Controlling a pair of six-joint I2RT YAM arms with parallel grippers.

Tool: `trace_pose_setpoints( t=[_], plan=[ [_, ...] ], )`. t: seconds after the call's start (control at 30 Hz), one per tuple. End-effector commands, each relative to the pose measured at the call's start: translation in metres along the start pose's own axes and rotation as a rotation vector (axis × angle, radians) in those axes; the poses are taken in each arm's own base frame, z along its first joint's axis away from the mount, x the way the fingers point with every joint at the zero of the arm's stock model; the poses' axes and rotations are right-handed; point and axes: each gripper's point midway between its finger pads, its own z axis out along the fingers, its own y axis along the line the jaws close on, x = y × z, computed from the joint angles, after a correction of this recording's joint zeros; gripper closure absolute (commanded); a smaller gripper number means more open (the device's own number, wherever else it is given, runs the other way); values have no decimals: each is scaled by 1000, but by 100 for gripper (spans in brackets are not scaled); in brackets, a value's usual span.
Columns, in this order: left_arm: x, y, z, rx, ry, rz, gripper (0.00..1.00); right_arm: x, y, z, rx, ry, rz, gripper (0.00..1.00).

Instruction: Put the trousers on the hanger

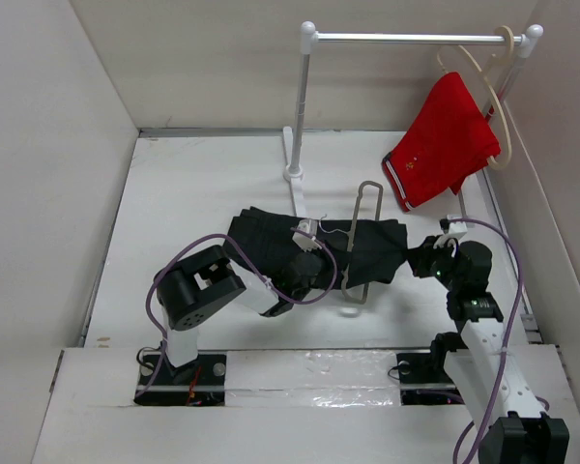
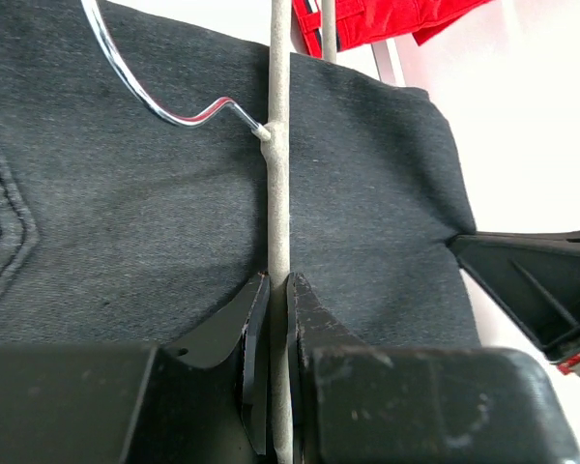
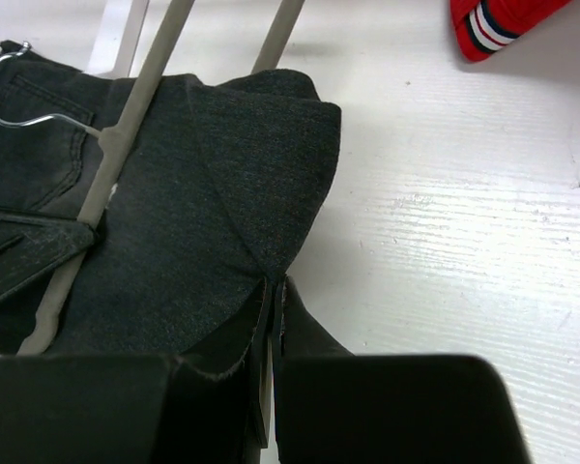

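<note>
Partly hidden: hanger (image 3: 140, 82) bar behind trousers (image 3: 222, 184) fold.

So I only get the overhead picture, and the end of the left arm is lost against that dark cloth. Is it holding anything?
Observer: Yes. Its wrist camera shows the left gripper shut on one thin grey bar of the hanger, which lies on top of the trousers.
Visitor: And the right arm?
Observer: The right gripper is shut on a folded corner at the trousers' edge, pinching fabric only.
Visitor: Is the cloth through the hanger at all?
Observer: It seems so. From the right wrist, one long bar runs over the fabric and the other disappears beneath it.
</note>
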Motion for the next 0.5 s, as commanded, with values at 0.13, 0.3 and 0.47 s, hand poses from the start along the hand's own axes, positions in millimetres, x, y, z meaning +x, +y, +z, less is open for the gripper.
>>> trace_pose_setpoints(
  t=[0.13,0.3,0.47],
  plan=[
    [3,33,5,-97,2,98,100,-87,-2,-4,20,-190,-75,100],
    [9,15,14,-56,18,71,100,-57,-1,20,-55,-85,-37,100],
    [22,18,21,-88,34,52,100,-97,-6,2,31,-139,-75,100]
  ],
)
